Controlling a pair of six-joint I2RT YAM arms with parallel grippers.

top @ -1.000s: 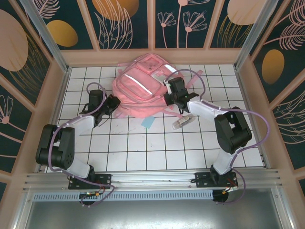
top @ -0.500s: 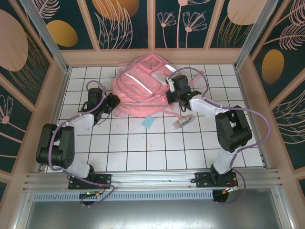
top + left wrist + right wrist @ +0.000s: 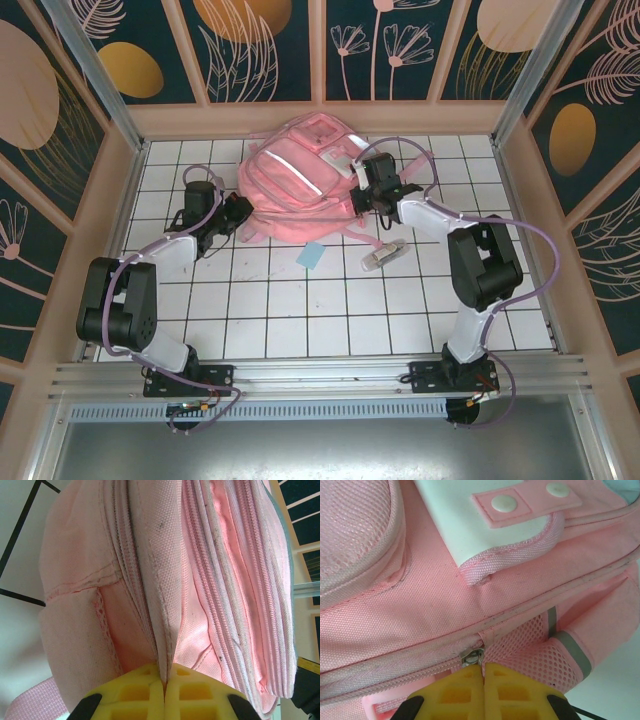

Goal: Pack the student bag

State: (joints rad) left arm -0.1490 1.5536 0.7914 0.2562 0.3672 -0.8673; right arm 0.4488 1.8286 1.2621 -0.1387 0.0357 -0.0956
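White tiling with a dark grid is noted over the whole desk (image 3: 300, 310). The desk is boxed in by pale wooden framing. Dark teal panels printed with gold discs and pink leaf and flower outlines are seen behind the far edge and along both sides. A metal rail is run along the near edge, where both arm bases are bolted.

The student bag (image 3: 300, 180) is found lying against the middle of the far edge, pink, with a silver-white stripe across its front.

The left tool (image 3: 240, 212) is set at the bag's left side. From the left wrist, the left tool (image 3: 164, 680) is seen closed, with a pink fabric seam of the bag pinched between its yellow pads.

The right tool (image 3: 362, 195) is set at the bag's right side. From the right wrist, the right tool (image 3: 482, 672) is seen closed on a metal zip pull (image 3: 472, 656) beside mesh pocketing.

A small blue card (image 3: 311, 256) and a clear packet (image 3: 383, 256) are recorded lying on the tiles just nearward of the bag, apart from each other.
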